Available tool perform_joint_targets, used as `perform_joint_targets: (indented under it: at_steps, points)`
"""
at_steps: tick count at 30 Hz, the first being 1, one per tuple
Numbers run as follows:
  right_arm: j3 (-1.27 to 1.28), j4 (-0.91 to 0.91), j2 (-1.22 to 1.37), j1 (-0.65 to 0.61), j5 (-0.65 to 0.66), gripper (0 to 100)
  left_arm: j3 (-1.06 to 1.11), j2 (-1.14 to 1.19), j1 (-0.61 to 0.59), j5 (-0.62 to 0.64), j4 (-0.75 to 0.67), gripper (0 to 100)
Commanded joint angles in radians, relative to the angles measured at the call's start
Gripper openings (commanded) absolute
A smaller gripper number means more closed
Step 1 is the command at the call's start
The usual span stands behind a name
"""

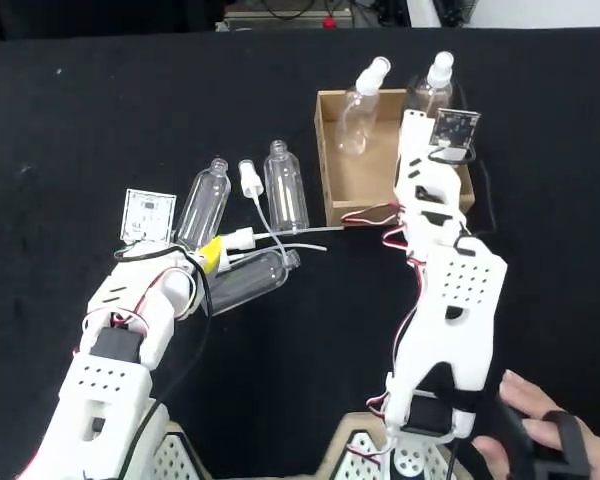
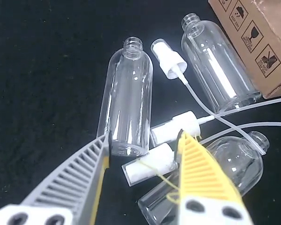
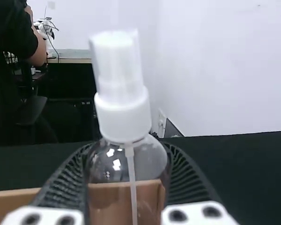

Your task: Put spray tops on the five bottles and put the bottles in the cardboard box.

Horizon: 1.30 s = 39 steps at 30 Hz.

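Table: we see a black cloth-covered table [image 1: 100, 100] carrying everything.
Box: a shallow brown cardboard box [image 1: 330, 170] sits at the far right, with one clear plastic capped bottle [image 1: 358, 115] leaning inside it.
Right claw: our right claw [image 3: 126, 157] is clamped round a second clear bottle with a white spray top [image 3: 122, 122], upright at the box's far corner.
Left claw: our left claw [image 2: 144, 138] hangs with jaws spread over the loose parts, gripping nothing.
Open bottles: three clear uncapped bottles lie on their sides left of the box: an outer bottle [image 1: 205, 200], a box-side bottle [image 1: 287, 188] and a near bottle [image 1: 252, 280].
Tops: three white plastic spray tops with thin dip tubes lie among them. The nearest spray top [image 2: 150, 168] rests under the gap between the spread jaws.
Relation: we judge the left arm far nearer. That top's long axis runs from one jaw toward the other, so closing would pinch it end to end unless the wrist turns.
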Motion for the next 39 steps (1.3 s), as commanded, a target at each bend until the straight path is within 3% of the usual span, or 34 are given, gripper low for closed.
perform_joint_targets:
  at_steps: [1, 12, 19, 30, 36, 39]
  points:
    - [-0.056, 0.003, -0.010, 0.018, -0.005, 2.9, -0.008, 0.000, 0.012, -0.008, -0.021, 23]
    - [-0.054, 0.005, -0.005, 0.017, 0.000, 3.5, -0.008, 0.000, 0.012, -0.008, -0.021, 23]
    - [-0.019, 0.005, -0.010, 0.012, -0.002, 18.8, -0.008, 0.000, 0.012, -0.008, -0.021, 23]
    - [-0.004, 0.003, -0.010, 0.006, 0.002, 20.0, -0.008, 0.000, 0.012, -0.008, -0.021, 23]
    - [-0.002, 0.003, -0.010, 0.006, 0.002, 33.5, -0.008, 0.000, 0.012, -0.008, -0.021, 23]
    - [-0.002, 0.003, -0.010, 0.006, 0.002, 34.3, -0.008, 0.000, 0.012, -0.008, -0.021, 23]
